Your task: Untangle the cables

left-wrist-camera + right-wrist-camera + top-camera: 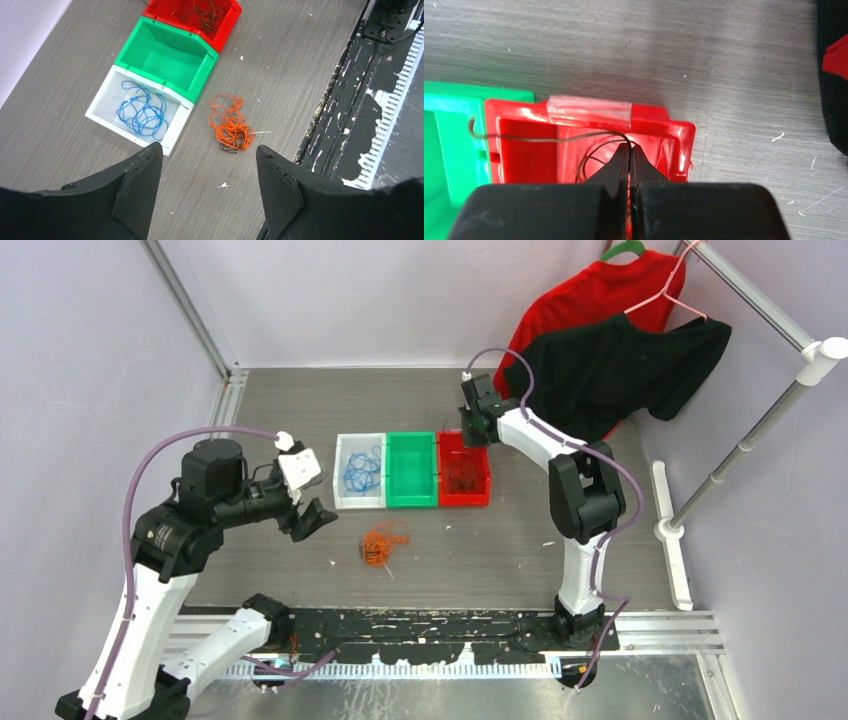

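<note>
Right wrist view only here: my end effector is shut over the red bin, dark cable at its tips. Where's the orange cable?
Observer: The orange cable lies tangled on the table, nearer the arms than the green bin, in no bin.
Operator: And the blue one?
Observer: The blue cable sits in the white bin, leftmost of the row.
Operator: Left end effector busy?
Observer: No, the left end effector is open, holding nothing.

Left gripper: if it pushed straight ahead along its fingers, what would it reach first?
Probably the red end of the bin row on the table, lying in line ahead of the open left gripper. Depth is unclear, so it might touch bare table just short of the bins.
</note>
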`<state>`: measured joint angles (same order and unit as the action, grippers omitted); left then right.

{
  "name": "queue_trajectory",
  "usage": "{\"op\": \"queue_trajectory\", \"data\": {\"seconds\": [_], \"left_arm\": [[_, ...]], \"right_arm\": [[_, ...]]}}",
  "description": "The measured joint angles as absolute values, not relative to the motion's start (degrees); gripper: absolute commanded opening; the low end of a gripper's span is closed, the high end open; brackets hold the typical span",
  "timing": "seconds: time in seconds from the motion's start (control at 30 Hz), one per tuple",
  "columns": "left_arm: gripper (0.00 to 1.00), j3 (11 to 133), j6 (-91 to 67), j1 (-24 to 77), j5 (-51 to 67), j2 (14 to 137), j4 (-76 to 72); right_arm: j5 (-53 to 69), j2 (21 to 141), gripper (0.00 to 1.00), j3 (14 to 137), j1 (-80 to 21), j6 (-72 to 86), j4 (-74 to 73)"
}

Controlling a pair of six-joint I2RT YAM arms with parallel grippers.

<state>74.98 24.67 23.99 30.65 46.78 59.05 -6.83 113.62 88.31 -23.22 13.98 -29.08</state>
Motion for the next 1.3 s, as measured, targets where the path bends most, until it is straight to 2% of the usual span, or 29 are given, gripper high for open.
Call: {"op": "queue_trajectory", "data": {"seconds": [0.43,0.53,0.57,0.7,0.9,1.0,1.13,1.3], "left_arm": [[0.69,74.81,24.58,23.99,30.7,45.84,59.05],[0.69,74.76,24.58,23.99,30.7,45.67,59.05],[0.69,74.76,24.58,23.99,30.7,45.67,59.05],[0.7,74.61,24.62,23.99,30.65,45.65,59.05],[0.71,72.71,24.64,23.99,29.91,46.19,59.55],[0.71,71.68,24.77,23.99,29.21,47.22,60.07],[0.71,69.84,25.78,23.99,28.12,48.42,60.47],[0.71,67.83,26.39,23.86,26.81,49.69,61.08]], "right_arm": [[-5.5,108.47,0.03,76.55,-24.84,17.1,-24.47],[-6.57,108.44,0.16,76.16,-25.85,17.82,-24.27],[-7.01,108.42,0.26,76.18,-26.06,18.17,-24.14],[-8.71,108.22,0.56,76.4,-26.63,19.16,-24.12],[-12.71,101.6,0.78,76.62,-28.42,19.22,-24.93],[-15.0,94.8,0.8,76.53,-31.35,19.05,-24.62],[-15.79,85.78,0.78,73.06,-39.46,19.11,-21.12],[-14.09,83.85,0.75,64.9,-52.9,19.64,-16.32]]}}
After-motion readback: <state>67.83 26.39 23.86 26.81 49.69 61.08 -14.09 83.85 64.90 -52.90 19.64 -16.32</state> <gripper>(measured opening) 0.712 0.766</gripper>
